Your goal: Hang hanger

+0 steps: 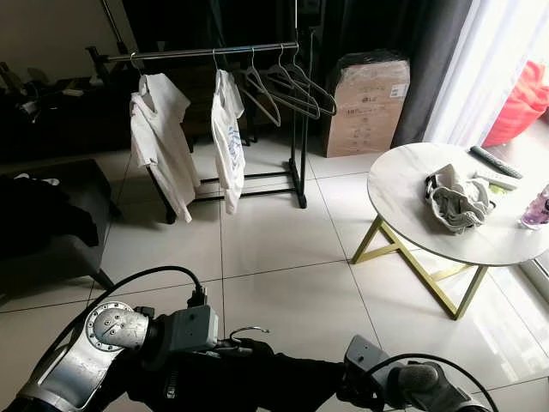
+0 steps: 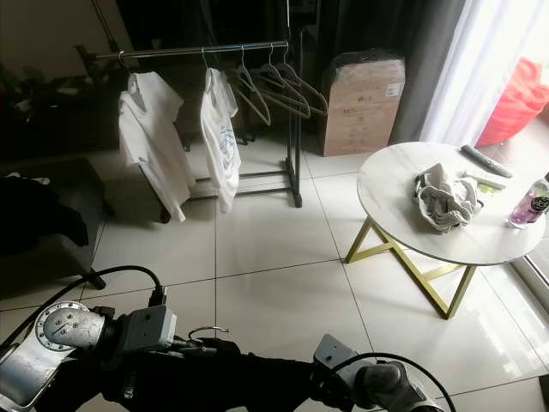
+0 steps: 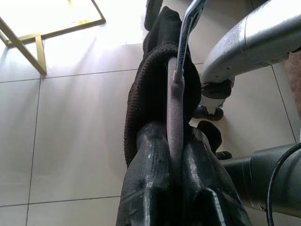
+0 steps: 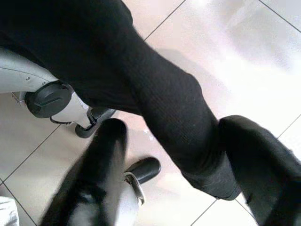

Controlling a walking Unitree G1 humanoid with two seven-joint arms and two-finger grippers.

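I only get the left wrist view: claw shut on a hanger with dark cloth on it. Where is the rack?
Observer: The clothes rack stands ahead across the tile floor, slightly to the robot's left.
Operator: Any free space on it?
Observer: Two white shirts hang at its left; empty hangers crowd the right end.
Operator: Obstacles?
Observer: A round table stands ahead to the right.

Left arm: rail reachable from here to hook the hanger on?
Probably not yet. The left pincer grips the hanger low, near the body; the rail stands well across open floor. Nothing blocks the walk.
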